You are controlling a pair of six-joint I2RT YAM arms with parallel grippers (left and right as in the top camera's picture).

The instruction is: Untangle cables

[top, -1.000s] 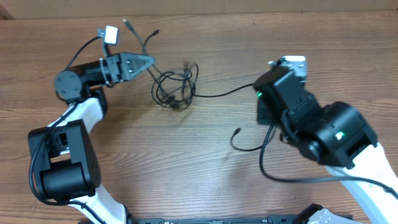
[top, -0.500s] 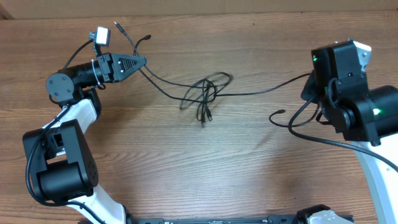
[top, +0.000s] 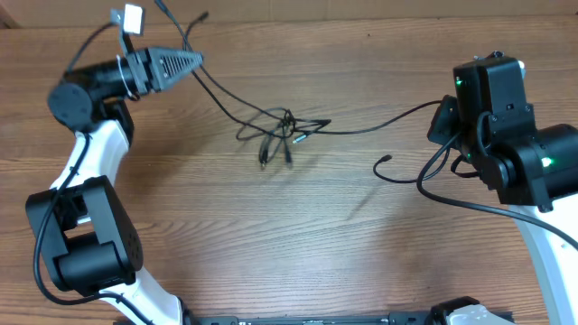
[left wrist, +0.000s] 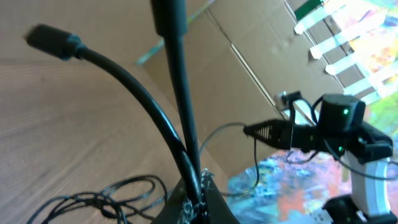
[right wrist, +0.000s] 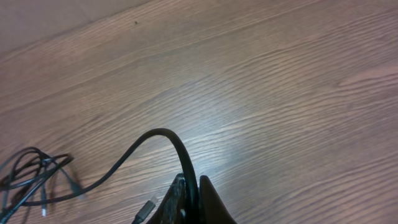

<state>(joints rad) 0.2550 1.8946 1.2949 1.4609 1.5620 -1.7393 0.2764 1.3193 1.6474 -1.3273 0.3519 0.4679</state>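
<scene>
black cables (knotted midway) stretch between left gripper and right gripper, both clamped on them.

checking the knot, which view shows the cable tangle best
Overhead: the whole tangle shows, unobstructed. Left wrist catches only some loops at its bottom edge; right wrist crops it at the left edge.

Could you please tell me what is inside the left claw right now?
Two black cables rise from between the shut left claw; one ends in a dark plug. The pinched stretch itself is hidden within the grip, so I cannot tell whether they cross there.
</scene>
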